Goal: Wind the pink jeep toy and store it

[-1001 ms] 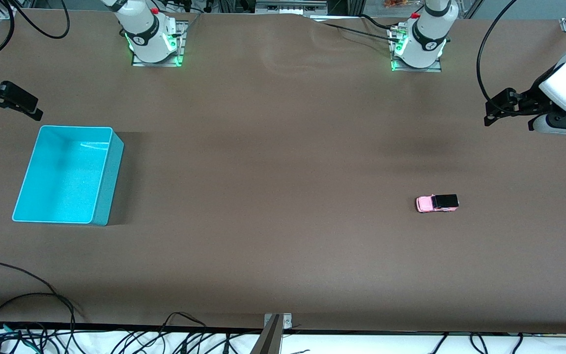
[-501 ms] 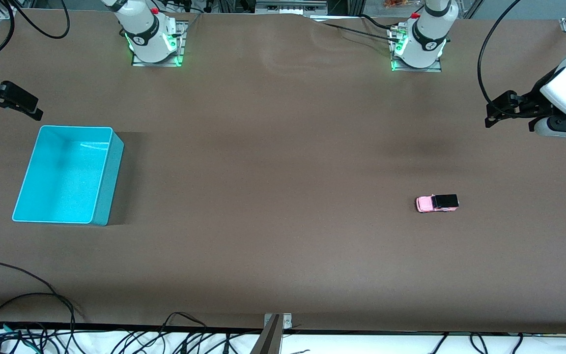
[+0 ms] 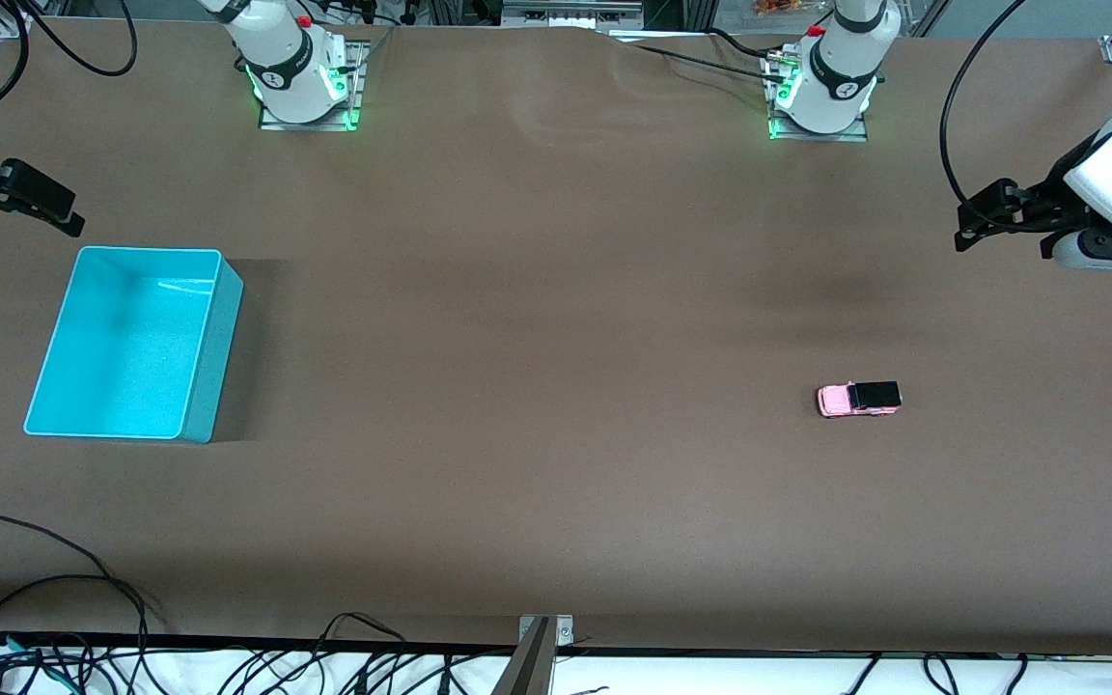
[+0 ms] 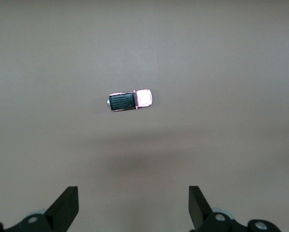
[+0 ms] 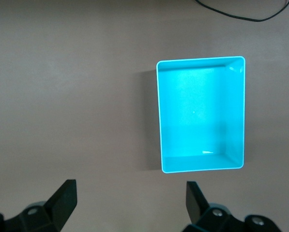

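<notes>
The pink jeep toy (image 3: 858, 399), pink with a black rear section, stands on the brown table toward the left arm's end. It also shows in the left wrist view (image 4: 130, 100). The empty turquoise bin (image 3: 122, 347) sits toward the right arm's end and shows in the right wrist view (image 5: 201, 116). My left gripper (image 3: 963, 224) hangs open and empty high over the table's end, farther from the front camera than the jeep; its own view (image 4: 133, 193) shows the jaws wide apart. My right gripper (image 3: 54, 208) is open and empty in the air beside the bin (image 5: 130, 186).
The bases (image 3: 300, 77) (image 3: 821, 87) of two other arms stand along the table's edge farthest from the front camera. Black cables (image 3: 35, 579) and a metal bracket (image 3: 546, 632) lie at the nearest edge. A cable (image 5: 241, 14) shows past the bin in the right wrist view.
The left arm's hand has shifted slightly over the table's end. The jeep, the bin and the right gripper have not moved.
</notes>
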